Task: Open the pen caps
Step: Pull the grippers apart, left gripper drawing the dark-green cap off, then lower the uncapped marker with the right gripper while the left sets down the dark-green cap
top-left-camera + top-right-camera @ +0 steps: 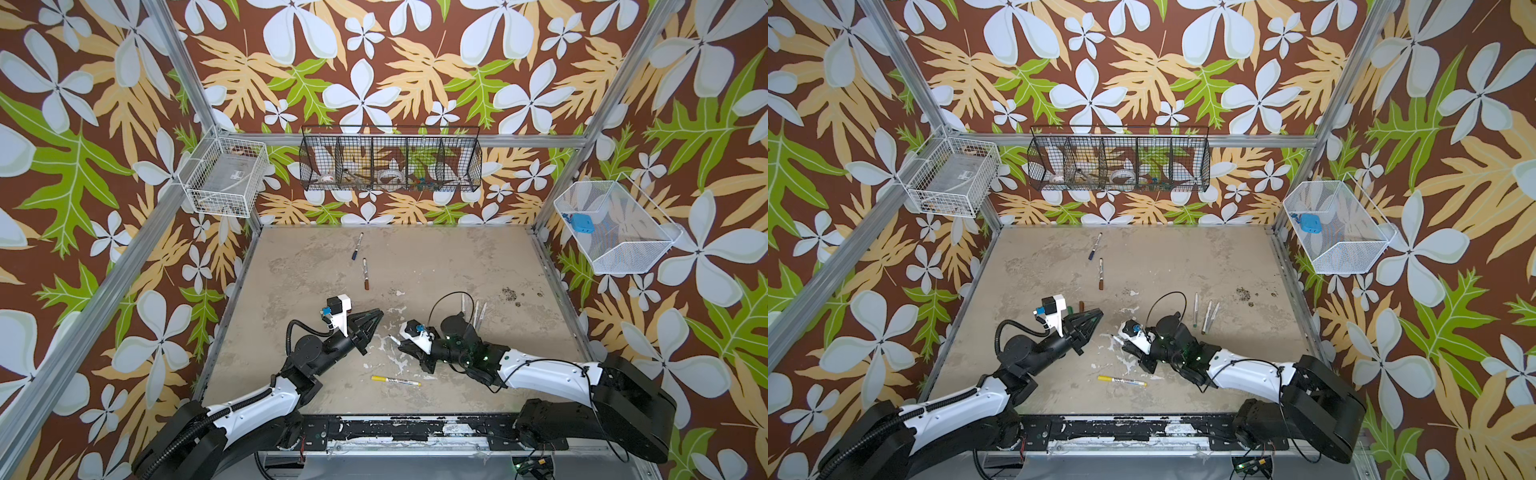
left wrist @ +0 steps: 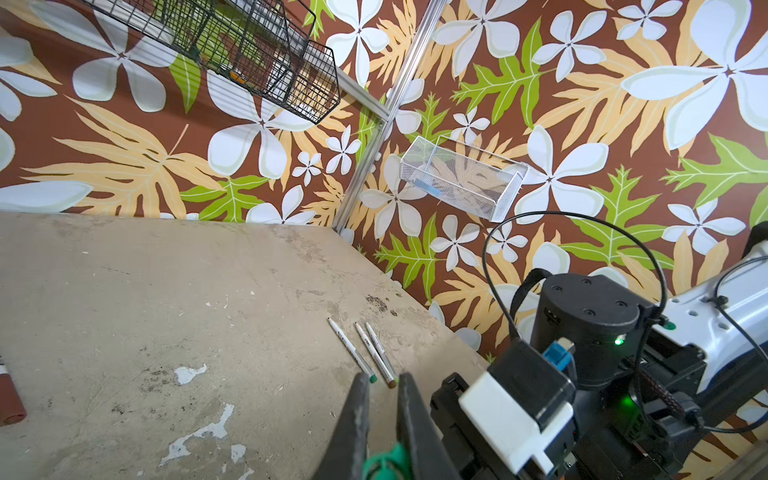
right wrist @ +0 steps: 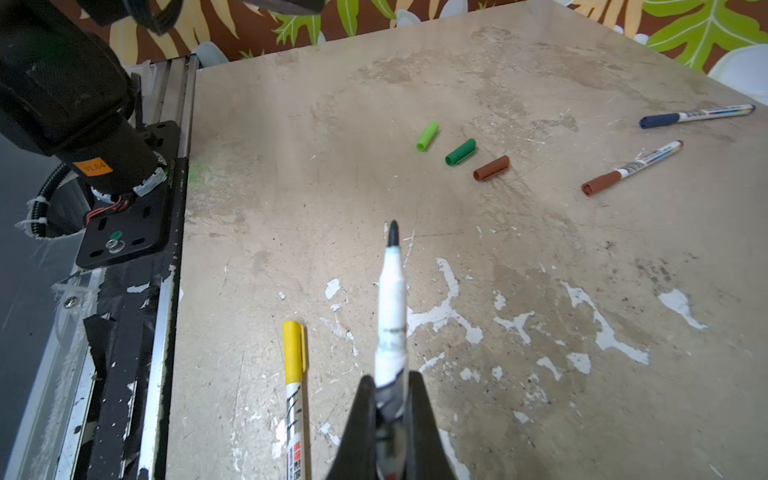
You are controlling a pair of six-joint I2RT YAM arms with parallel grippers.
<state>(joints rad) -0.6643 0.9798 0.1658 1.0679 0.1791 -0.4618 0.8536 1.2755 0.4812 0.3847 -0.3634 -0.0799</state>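
Midway through the job, by the count on the table. Right gripper clamped on the barrel of a white marker, dark tip bare and pointing out past the jaws, clear of any cap. Left gripper closed too, pinching what looks like a teal-green cap. Only a sliver of it in view low between the fingers, so probably the cap of that same marker, not certainly. Both grippers near the middle of the table, apart from each other.

Already off and lying loose in a short row just beyond the left gripper: light green cap, dark green cap, brown cap. Three bare markers side by side on the right of the table, behind the right arm.

Not yet opened: blue-capped marker and brown-capped marker toward the far edge, near each other but not touching. Yellow-capped marker toward the near edge, just beside the right gripper.

Step in hand, as judged: setting down the separated pair. Next move:
- Carry the cap over to the loose row and let go low, to keep it from rolling.
- Lay the bare marker down by the other three.
- Then one gripper on a barrel, the other square on the cap alone, and a straight pull along the pen's length, a skewed pull being likely to slip
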